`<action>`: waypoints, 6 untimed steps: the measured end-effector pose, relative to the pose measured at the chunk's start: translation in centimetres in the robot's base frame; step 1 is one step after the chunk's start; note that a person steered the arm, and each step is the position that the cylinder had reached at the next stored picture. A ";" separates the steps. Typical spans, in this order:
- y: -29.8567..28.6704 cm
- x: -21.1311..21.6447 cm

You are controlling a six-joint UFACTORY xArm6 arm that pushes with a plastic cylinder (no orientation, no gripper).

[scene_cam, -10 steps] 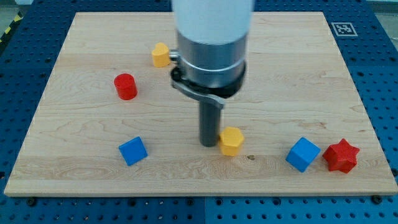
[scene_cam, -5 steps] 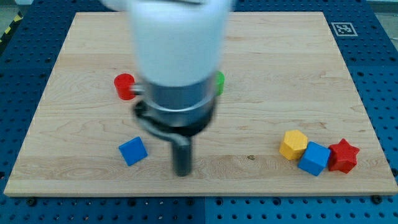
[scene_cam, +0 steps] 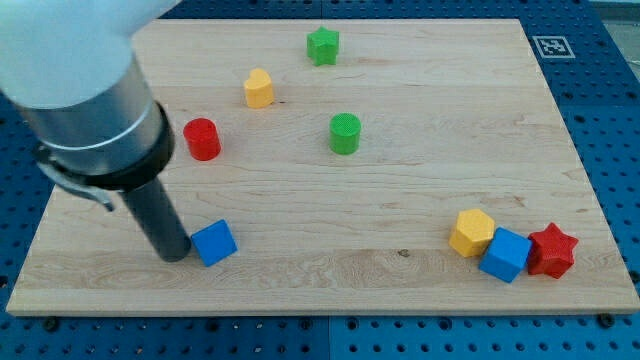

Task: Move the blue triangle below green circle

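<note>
The blue triangle block point(scene_cam: 214, 243) lies near the view's bottom left of the wooden board point(scene_cam: 420, 200). My tip point(scene_cam: 173, 254) rests on the board just to its left, touching or almost touching it. The green circle, a short cylinder point(scene_cam: 345, 133), stands near the board's middle, well up and to the right of the blue block. The arm's large grey and white body covers the view's upper left.
A red cylinder point(scene_cam: 202, 138) and a yellow block point(scene_cam: 259, 88) lie above the blue triangle. A green star point(scene_cam: 322, 45) is near the top edge. A yellow hexagon point(scene_cam: 472, 233), a blue cube point(scene_cam: 506, 256) and a red star point(scene_cam: 551, 250) cluster at bottom right.
My tip swept from the board's middle to the left side of the blue triangle. Earlier the yellow hexagon was pushed right against the blue cube. The green circle and green star are now uncovered.
</note>
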State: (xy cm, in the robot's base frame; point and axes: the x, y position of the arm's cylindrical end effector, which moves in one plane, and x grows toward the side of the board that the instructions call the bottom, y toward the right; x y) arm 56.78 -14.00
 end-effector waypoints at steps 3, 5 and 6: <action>7.6 -2.9; 9.4 -5.4; 11.3 -7.0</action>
